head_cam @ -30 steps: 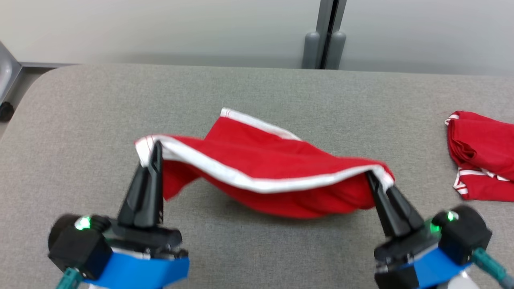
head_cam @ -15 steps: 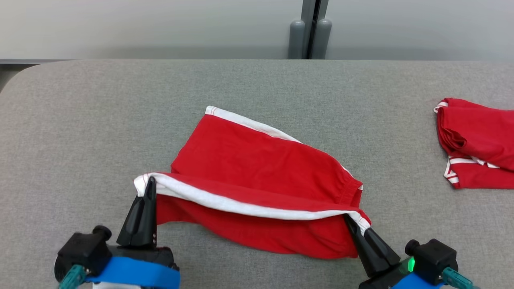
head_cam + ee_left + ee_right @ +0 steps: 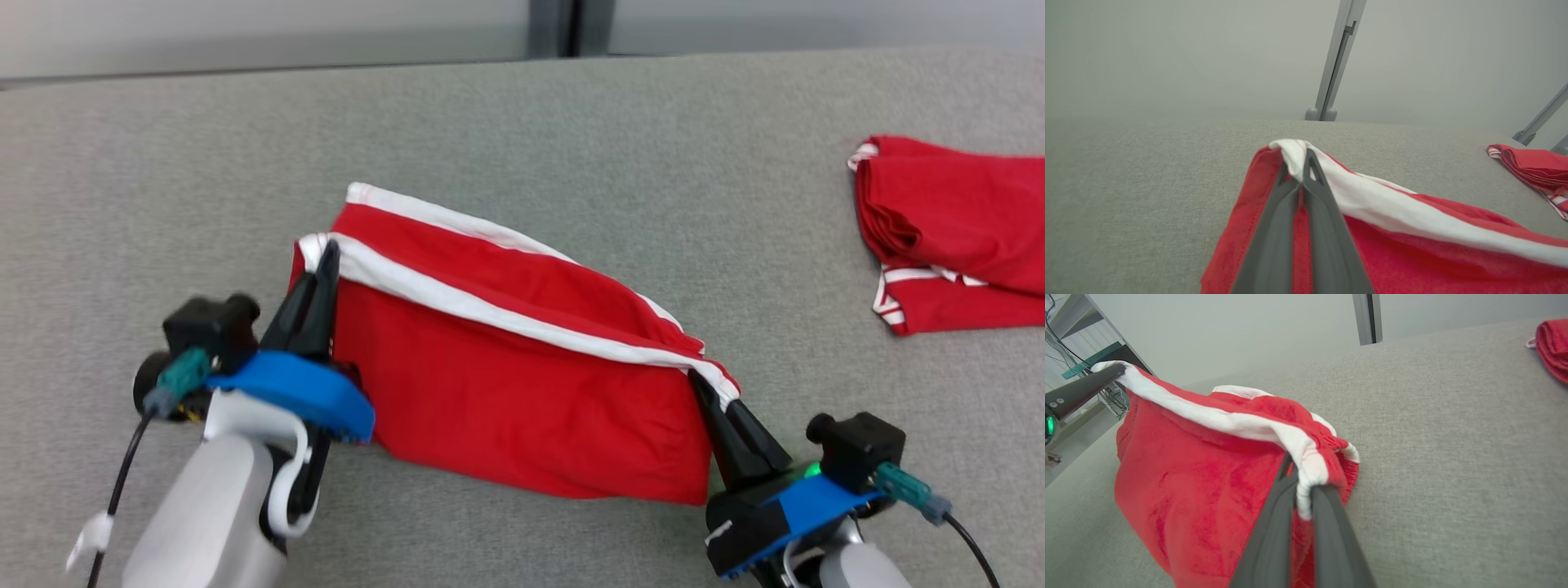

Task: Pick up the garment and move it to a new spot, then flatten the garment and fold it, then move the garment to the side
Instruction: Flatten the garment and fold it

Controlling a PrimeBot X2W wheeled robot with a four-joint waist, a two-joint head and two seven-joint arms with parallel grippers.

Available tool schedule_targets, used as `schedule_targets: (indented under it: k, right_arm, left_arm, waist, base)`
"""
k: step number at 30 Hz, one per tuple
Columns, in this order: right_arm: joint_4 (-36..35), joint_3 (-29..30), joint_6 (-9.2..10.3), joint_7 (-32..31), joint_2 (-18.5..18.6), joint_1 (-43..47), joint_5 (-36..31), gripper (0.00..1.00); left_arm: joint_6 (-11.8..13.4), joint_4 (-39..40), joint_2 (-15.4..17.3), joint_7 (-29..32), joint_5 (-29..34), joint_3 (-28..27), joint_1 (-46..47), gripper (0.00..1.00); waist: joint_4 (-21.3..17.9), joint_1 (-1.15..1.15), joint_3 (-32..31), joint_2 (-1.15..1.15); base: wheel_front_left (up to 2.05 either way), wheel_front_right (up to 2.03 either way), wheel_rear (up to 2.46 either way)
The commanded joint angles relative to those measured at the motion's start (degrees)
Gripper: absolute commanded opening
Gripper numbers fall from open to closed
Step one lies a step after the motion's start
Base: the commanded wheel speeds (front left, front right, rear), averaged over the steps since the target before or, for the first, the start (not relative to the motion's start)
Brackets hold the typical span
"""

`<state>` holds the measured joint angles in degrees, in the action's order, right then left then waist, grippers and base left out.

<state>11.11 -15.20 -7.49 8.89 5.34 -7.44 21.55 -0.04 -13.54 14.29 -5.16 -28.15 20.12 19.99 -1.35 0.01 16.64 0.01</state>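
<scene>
**Q:** What is the largest element?
**A:** A grey fabric-covered table [image 3: 522, 106].
**Q:** Where is the red garment [image 3: 506, 384]?
**A:** Mid-table. Its near layer is held up by the white-trimmed edge, and its far layer lies on the cloth.
**Q:** And at the right?
**A:** A second red garment [image 3: 955, 229], folded and well apart.
**Q:** The claws?
**A:** The left gripper [image 3: 328, 255] pinches the trim's left corner. The right gripper [image 3: 700, 384] pinches the right corner. Both sets of fingers are pressed together on fabric.

No readable text, labels or numbers anywhere (garment plain, unmarked).
</scene>
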Motion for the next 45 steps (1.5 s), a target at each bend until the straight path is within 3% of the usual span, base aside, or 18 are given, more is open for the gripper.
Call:
schedule_targets:
  k: [1, 7, 21, 22, 24, 25, 26, 27, 28, 29, 30, 45]
  right_arm:
    - [1.0, -0.4, -0.01, 0.3, -0.6, -2.0, 0.0, 0.0]
    - [4.4, -1.7, -0.01, 0.8, -1.5, -6.6, 0.3, 0.0]
    - [10.4, -4.0, -0.01, 2.8, -2.4, -13.0, 1.7, 0.0]
    - [10.7, -4.1, -0.01, 2.9, -2.4, -13.3, 1.7, 0.04]
    - [11.0, -4.2, -0.01, 3.3, -2.4, -13.9, 1.9, 0.49]
    - [11.0, -4.2, -0.01, 3.6, -2.4, -14.2, 1.7, 1.0]
    - [11.1, -4.2, -0.01, 3.8, -2.4, -14.2, 1.7, 1.0]
    - [11.2, -4.2, -0.01, 4.0, -2.4, -14.3, 1.6, 1.0]
    - [11.1, -4.1, -0.01, 4.1, -2.4, -14.5, 1.3, 1.0]
    - [11.1, -4.1, -0.01, 4.3, -2.4, -14.5, 1.2, 1.0]
    - [10.9, -4.0, -0.01, 4.4, -2.4, -14.4, 1.0, 1.0]
    - [3.7, 1.7, -0.01, 1.8, -2.4, -6.7, -3.7, 1.0]
  left_arm:
    - [-0.7, -2.5, -0.1, 0.4, 0.3, 0.2, 3.1, 0.0]
    - [-1.3, -11.1, -0.3, 1.9, 0.7, 0.5, 11.1, 0.0]
    - [2.0, -23.2, -0.8, 4.0, -0.1, -1.0, 18.6, 0.0]
    - [2.1, -23.5, -0.8, 4.0, -0.1, -1.0, 18.8, 0.0]
    - [2.7, -24.3, -1.0, 4.2, -0.2, -1.0, 19.2, 0.0]
    - [3.0, -24.7, -1.1, 4.4, -0.2, -1.0, 19.3, 0.0]
    - [3.2, -25.0, -1.1, 4.8, -0.2, -0.8, 19.3, 0.0]
    - [3.4, -25.3, -1.1, 5.0, -0.1, -0.7, 19.3, 0.16]
    - [3.4, -25.4, -1.2, 4.9, -0.1, -0.5, 19.4, 0.47]
    - [3.4, -25.4, -1.3, 4.7, -0.1, -0.4, 19.4, 0.84]
    - [3.3, -25.5, -1.3, 4.6, -0.1, -0.3, 19.3, 1.0]
    - [2.5, -21.5, -0.5, 4.9, -1.0, 0.7, 15.7, 1.0]
  waist:
    - [-0.7, -0.01, 0.8, -0.01]
    - [-2.8, -0.01, 3.4, -0.01]
    - [-4.5, -0.01, 5.5, -0.01]
    - [-4.5, -0.01, 5.4, -0.01]
    - [-4.3, -0.01, 5.4, -0.01]
    - [-4.2, -0.01, 5.3, -0.01]
    - [-4.1, -0.01, 5.3, -0.01]
    - [-4.0, -0.01, 5.2, -0.01]
    - [-4.0, -0.01, 5.1, -0.01]
    - [-3.9, -0.01, 5.0, -0.01]
    - [-3.9, -0.01, 4.9, -0.01]
    - [-2.7, -0.01, 1.2, -0.01]
  base:
    - [0.0, 0.0, 0.0]
    - [0.0, 0.0, 0.0]
    - [0.0, 0.0, 0.0]
    - [0.0, 0.0, 0.0]
    - [0.0, 0.0, 0.0]
    - [0.0, 0.0, 0.0]
    - [0.0, 0.0, 0.0]
    - [0.0, 0.0, 0.0]
    - [0.0, 0.0, 0.0]
    - [0.0, 0.0, 0.0]
    - [0.0, 0.0, 0.0]
    - [0.0, 0.0, 0.0]
